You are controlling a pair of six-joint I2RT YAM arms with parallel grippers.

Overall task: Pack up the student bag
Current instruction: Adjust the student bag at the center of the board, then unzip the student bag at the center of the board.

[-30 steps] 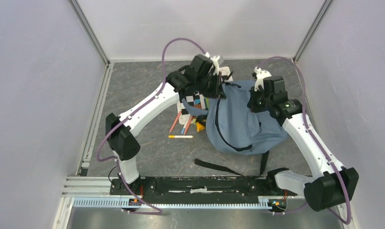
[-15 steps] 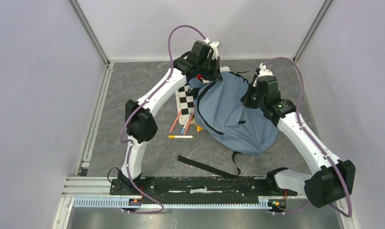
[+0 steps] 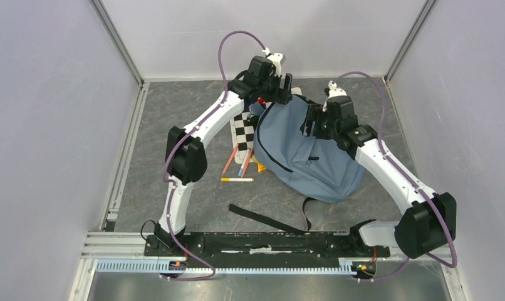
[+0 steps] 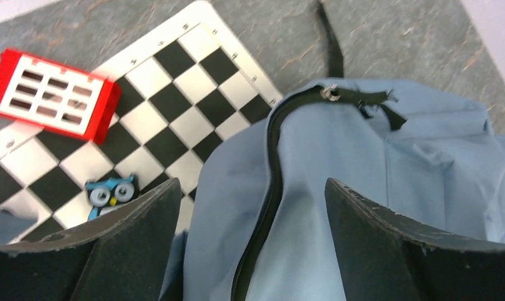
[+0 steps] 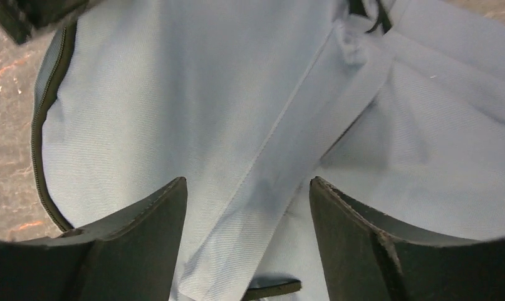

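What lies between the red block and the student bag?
The checkerboard, with a small owl figure on it; the left wrist view shows this.

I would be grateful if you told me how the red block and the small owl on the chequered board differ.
The red block is much larger than the owl. The block is a red rectangle with a white gridded face; the owl is blue with big round eyes. The owl lies nearer the student bag. Both rest on the chequered board.
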